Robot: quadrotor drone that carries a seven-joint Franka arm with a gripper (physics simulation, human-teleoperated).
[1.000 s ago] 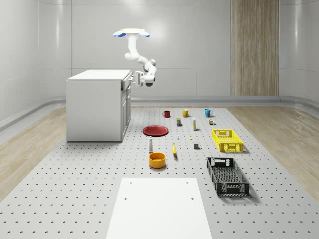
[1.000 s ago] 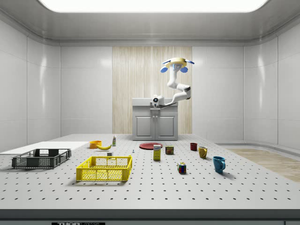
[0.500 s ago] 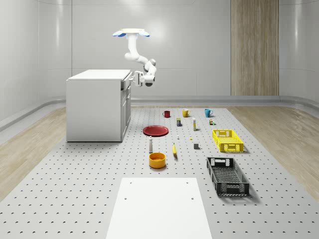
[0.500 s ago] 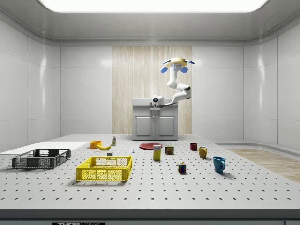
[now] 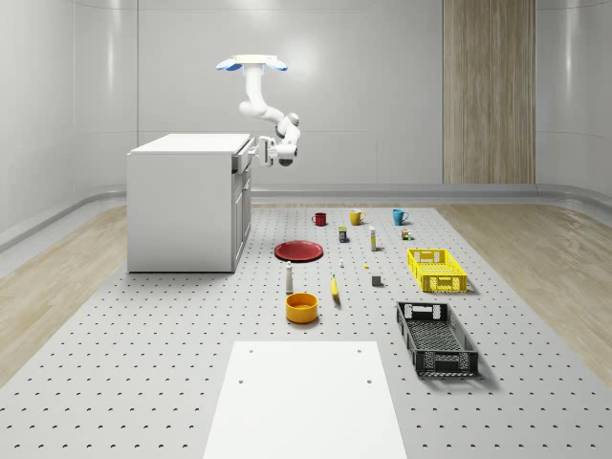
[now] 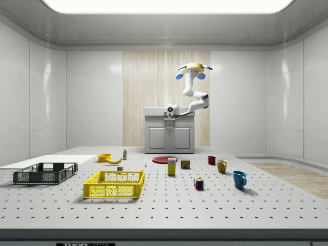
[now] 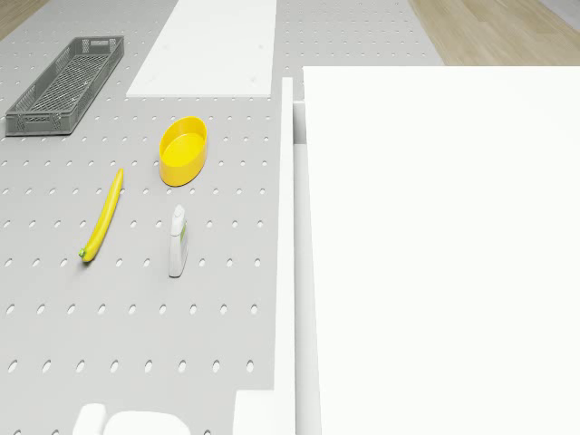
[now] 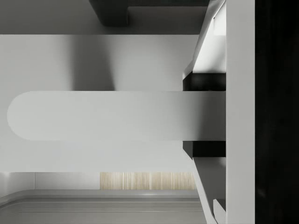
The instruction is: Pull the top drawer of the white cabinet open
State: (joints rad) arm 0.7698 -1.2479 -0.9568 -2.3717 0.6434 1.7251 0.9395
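seen in the whole-scene view with the gripper right at the front of the white cabinet, level with the top drawer. hovering above the gripper, off toward the cabinet's far end: the drone, with the arm bent down to it. in the wrist view, clamped on the handle: dark fingertips pressed against both long edges of the pale bar, no gap visible.

in the drone view, a narrow slot between the drawer front and the cabinet top, so apparently out by only a sliver. far below the gripper, on the pegboard floor: a banana, a small bottle and a yellow bowl, all well apart from the drawer's path.

judged as the pulling step, grasp made and most of the travel left. next, probably: draw straight back from the cabinet face, level and in line with the drawer's slides, keeping the grip firm and the drone steady so as not to twist or slip off the bar.
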